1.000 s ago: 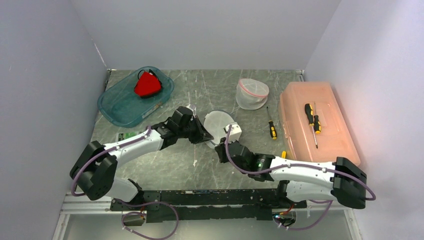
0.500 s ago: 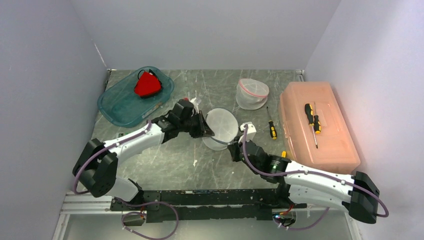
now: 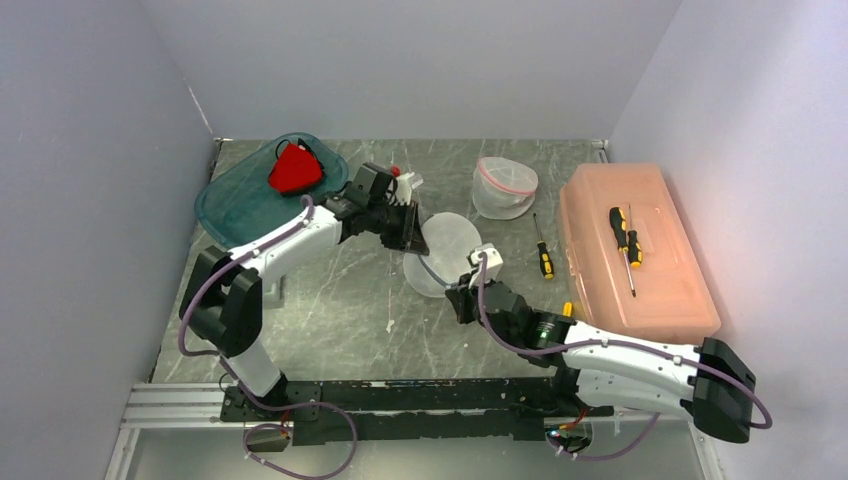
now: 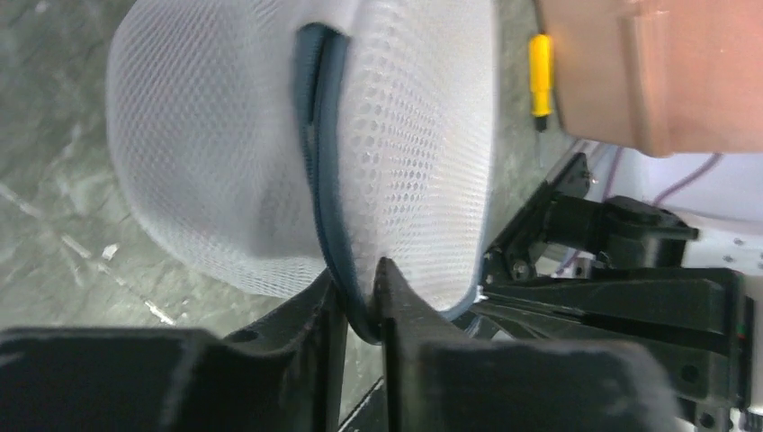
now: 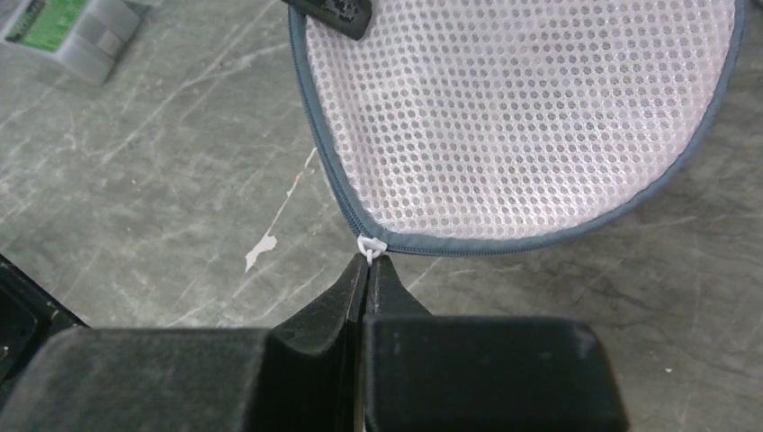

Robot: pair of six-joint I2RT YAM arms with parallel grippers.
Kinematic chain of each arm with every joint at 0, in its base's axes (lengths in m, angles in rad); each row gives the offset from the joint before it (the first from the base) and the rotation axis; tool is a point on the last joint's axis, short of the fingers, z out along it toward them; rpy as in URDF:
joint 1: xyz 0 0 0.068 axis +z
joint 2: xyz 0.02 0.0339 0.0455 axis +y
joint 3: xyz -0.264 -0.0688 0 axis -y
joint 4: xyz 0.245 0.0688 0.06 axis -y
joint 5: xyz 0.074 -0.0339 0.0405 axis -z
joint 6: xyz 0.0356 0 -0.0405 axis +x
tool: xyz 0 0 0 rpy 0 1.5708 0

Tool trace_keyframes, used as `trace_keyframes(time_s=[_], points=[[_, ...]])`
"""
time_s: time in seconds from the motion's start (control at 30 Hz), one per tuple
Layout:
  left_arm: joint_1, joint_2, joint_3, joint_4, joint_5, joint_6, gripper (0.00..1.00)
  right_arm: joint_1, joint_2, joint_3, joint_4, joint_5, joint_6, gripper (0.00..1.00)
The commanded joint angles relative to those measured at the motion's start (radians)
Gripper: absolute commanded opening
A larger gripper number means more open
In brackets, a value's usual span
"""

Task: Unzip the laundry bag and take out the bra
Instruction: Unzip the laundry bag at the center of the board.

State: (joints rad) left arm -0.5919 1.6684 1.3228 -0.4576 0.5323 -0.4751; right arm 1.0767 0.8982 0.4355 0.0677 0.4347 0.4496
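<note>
top: the bag (image 3: pixel 445 245) sits over the bench (image 3: pixel 330 320), left of the box (image 3: pixel 670 280), with the left gripper (image 3: pixel 410 228) on its side away from the box and the right gripper (image 3: pixel 458 297) at its near edge.
left wrist: the left gripper pinches the bag's zip seam.
right wrist: the right gripper is pressed together on the pull (image 5: pixel 370 245).

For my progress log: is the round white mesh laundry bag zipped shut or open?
Shut where visible: the grey zip band of the white mesh laundry bag shows no gap; its white pull meets the right pincer.
</note>
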Motion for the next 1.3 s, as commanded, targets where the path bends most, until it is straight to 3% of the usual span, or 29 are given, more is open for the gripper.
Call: trace_keyframes(time_s=[0.0, 0.07, 0.17, 0.3, 0.43, 0.6, 1.0, 1.13, 1.27], points=[[0.026, -0.030, -0.117, 0.116, -0.097, -0.002, 0.42, 0.011, 0.059, -0.020, 0.093, -0.019, 0.058, 0.00], [0.026, -0.092, -0.168, 0.126, -0.150, -0.042, 0.67, 0.011, 0.083, -0.011, 0.101, -0.024, 0.060, 0.00], [0.026, -0.200, -0.224, 0.077, -0.243, -0.103, 0.83, 0.011, 0.096, 0.001, 0.109, -0.025, 0.052, 0.00], [0.025, -0.369, -0.316, 0.022, -0.326, -0.246, 0.88, 0.012, 0.119, 0.027, 0.110, -0.026, 0.053, 0.00], [0.012, -0.501, -0.456, 0.058, -0.353, -0.490, 0.90, 0.011, 0.150, 0.050, 0.123, -0.045, 0.058, 0.00], [-0.083, -0.545, -0.602, 0.233, -0.380, -0.751, 0.91, 0.011, 0.200, 0.095, 0.120, -0.087, 0.048, 0.00], [-0.121, -0.399, -0.527, 0.281, -0.402, -0.842, 0.85, 0.011, 0.255, 0.156, 0.085, -0.173, -0.013, 0.00], [-0.121, -0.370, -0.527, 0.306, -0.398, -0.847, 0.73, 0.012, 0.260, 0.158, 0.080, -0.181, -0.018, 0.00], [-0.121, -0.339, -0.514, 0.300, -0.406, -0.832, 0.53, 0.011, 0.256, 0.155, 0.074, -0.183, -0.016, 0.00]])
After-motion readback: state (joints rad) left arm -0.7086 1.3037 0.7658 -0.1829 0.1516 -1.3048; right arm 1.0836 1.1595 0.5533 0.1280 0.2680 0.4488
